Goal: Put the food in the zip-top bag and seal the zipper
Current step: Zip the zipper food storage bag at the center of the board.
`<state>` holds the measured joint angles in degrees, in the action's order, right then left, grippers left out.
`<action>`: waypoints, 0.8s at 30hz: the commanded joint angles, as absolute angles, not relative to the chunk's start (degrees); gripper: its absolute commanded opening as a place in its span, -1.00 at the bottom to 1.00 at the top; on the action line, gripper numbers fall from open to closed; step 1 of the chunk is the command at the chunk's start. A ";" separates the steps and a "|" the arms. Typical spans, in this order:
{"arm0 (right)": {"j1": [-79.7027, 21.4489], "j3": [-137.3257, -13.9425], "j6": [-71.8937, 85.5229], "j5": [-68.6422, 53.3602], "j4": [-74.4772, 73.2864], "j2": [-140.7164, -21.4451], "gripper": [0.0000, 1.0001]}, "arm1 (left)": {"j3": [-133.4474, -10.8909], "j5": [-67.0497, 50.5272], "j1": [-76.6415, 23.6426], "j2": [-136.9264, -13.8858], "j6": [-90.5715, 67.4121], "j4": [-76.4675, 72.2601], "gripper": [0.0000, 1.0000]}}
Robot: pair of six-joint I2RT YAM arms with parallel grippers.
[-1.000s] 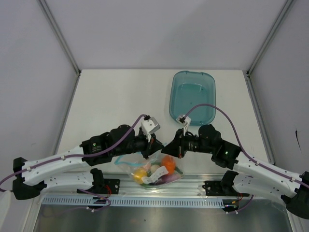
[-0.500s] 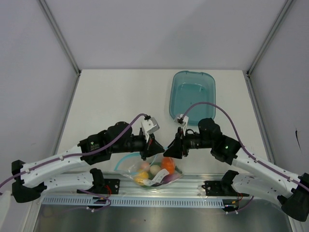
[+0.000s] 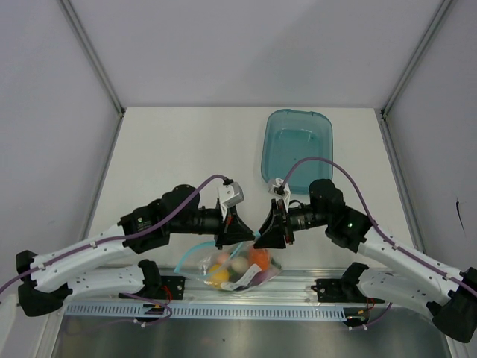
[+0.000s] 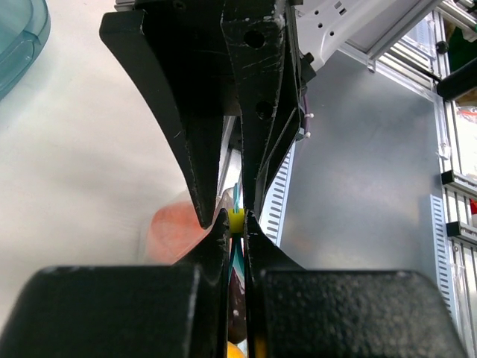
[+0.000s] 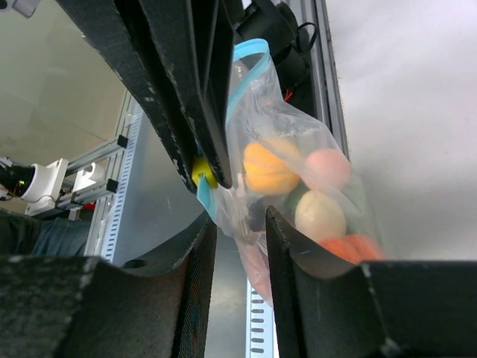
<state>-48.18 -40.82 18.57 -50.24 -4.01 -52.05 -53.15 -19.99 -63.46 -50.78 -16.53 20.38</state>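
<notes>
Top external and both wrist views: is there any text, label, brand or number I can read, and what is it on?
No readable text in any view.
zip-top bag: a white patch shows among its contents, too small to tell whether it carries print.
teal tray: no marking visible.

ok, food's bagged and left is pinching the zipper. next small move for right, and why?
Probably close the right gripper on the zipper. Its jaws stand open with the bag's top edge between them, right beside the left gripper, which is shut on the strip. The zip-top bag hangs with the food inside.
</notes>
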 commanded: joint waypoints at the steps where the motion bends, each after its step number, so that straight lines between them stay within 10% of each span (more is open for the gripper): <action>1: -47.99 -44.47 17.14 -52.91 -1.05 -52.20 -0.28 | -53.53 -22.15 -62.84 -51.15 -17.14 17.75 -0.99; 4: -47.99 -45.17 17.49 -53.61 -0.70 -53.43 -0.34 | -53.61 -22.41 -62.75 -51.59 -17.14 17.75 -0.99; 8: -47.99 -45.09 19.33 -53.79 2.90 -54.93 -1.00 | -53.53 -22.15 -62.75 -51.68 -17.40 17.58 -0.99; 24: -55.37 -35.69 29.00 -14.95 9.40 -46.15 -1.00 | -54.58 -16.79 -62.31 -53.26 -19.25 23.82 -0.99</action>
